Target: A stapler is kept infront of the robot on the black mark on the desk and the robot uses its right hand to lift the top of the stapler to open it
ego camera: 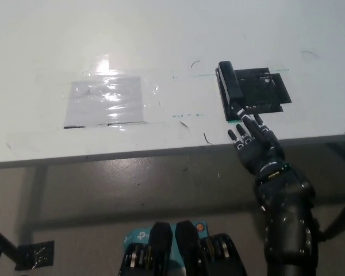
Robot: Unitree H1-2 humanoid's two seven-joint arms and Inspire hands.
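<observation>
Reaching toward the stapler (230,84), your right hand (255,144) sits at the near edge of the desk (161,40) with its fingers (246,118) spread and pointing away from you, holding nothing. The stapler lies closed along the left side of the black mark (263,92), its long body running away from you, its near end just beyond your fingertips. I cannot tell whether a fingertip touches that near end; at most it is a light contact, not a hold.

You look to be at the approach step: the top is not lifted yet. For the next move you probably need a fingertip under the front lip of the top arm at the near end, then an upward pull while the base stays down on the mark. The stapler is narrow and may slide or tip sideways if you push it instead of hooking it, so come in low and centred on it.

Your left hand is only just in view at the bottom left edge.

The desk is white and smooth, with a shiny patch of clear tape (106,102) well to the left of the stapler and a few small pen marks. Below the desk edge you see a grey floor (161,190).
</observation>
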